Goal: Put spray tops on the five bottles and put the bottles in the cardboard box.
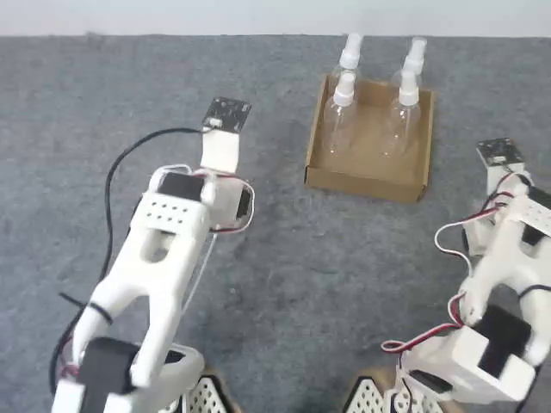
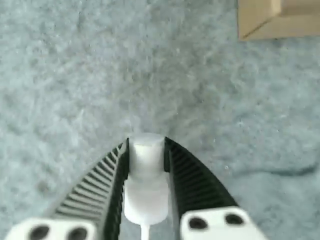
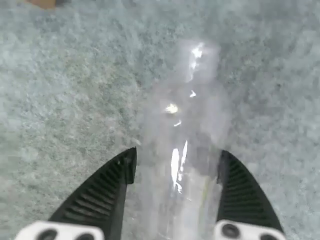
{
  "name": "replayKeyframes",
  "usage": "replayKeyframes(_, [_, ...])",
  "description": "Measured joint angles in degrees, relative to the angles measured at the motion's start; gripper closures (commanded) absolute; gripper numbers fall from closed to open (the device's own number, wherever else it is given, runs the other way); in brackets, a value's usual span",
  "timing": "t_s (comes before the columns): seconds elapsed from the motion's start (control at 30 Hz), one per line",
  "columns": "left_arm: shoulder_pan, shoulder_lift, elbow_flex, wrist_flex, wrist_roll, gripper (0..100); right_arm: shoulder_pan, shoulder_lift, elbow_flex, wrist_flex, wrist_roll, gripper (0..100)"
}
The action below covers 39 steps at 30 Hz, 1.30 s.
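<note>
Spray top (image 2: 145, 180) is clamped in the left gripper (image 2: 146, 142), apart from the cardboard box (image 1: 366, 182) holding four capped bottles (image 1: 343, 116). Right gripper (image 3: 177, 157) is open around a clear bottle (image 3: 180, 125).

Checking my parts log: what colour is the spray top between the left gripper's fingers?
White. The spray top shows best in the left wrist view.

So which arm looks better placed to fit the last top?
Probably the left: the left gripper clamps the spray top, while the right gripper is open around a clear bottle ready for it.
</note>
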Motion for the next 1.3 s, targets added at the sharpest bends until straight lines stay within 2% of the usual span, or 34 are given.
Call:
replayKeyframes(0.23, [0.4, -2.7, 12.3, -10.3, 5.2, 99, -1.2, 0.0, 0.1, 0.0, 0.0, 80.0])
replayKeyframes(0.37, [0.4, -2.7, 13.9, -13.5, 5.7, 99, -1.9, 0.0, 0.4, 0.0, 0.0, 80.3])
replayKeyframes(0.97, [0.4, -2.7, 14.0, -13.7, 5.7, 99, -1.9, 0.0, 0.4, 0.0, 0.1, 79.9])
replayKeyframes(1.2, [0.4, -2.7, 14.0, -13.7, 5.7, 99, -1.9, -0.6, 0.4, 2.5, 0.1, 66.6])
replayKeyframes(1.3, [0.4, -2.7, 14.0, -13.7, 5.7, 99, -1.9, -3.8, 0.4, 4.8, 0.2, 68.5])
